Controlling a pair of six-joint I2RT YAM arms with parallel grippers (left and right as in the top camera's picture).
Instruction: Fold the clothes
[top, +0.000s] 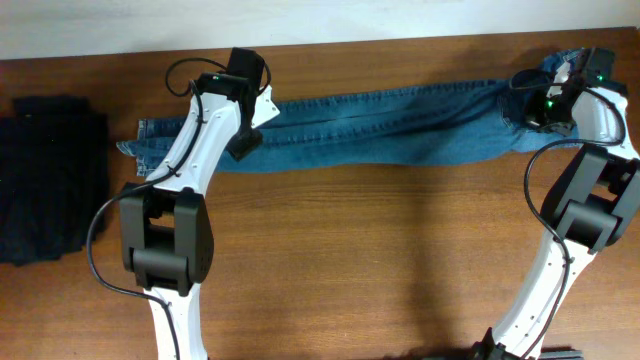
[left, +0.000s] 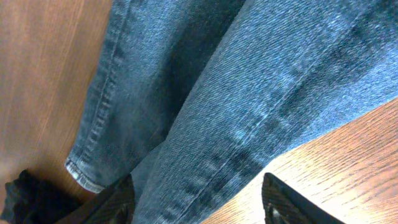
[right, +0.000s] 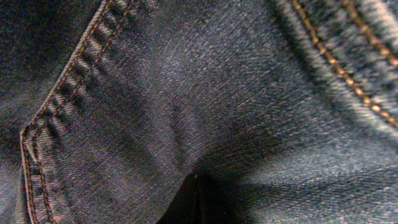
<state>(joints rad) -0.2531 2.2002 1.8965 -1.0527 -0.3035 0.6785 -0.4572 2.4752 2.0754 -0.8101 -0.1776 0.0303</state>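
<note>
Blue denim is lying stretched in one long band on the wooden surface. These are the jeans, lying flat with both legs running side by side. The left tool is hovering over the legs, nearer the hem end of the jeans than the waist end. In the left wrist view its two dark fingers are standing wide apart and gripping nothing. One finger is hanging over the denim and the other over bare wood just beside the leg's edge, and a stitched seam is running up between them. A hem is showing further along that leg. The right tool is sitting at the waist end of the jeans, where the cloth is bunching a little. In the right wrist view its fingertips are pressing together into the fabric. The denim is puckering toward them, so this tool is clenching the jeans. A pocket corner with orange stitching is lying to one side of the pinch, and a double-stitched seam is crossing the opposite corner of that view. A black pile of folded clothes is resting beyond the hem end of the jeans, apart from them.
</note>
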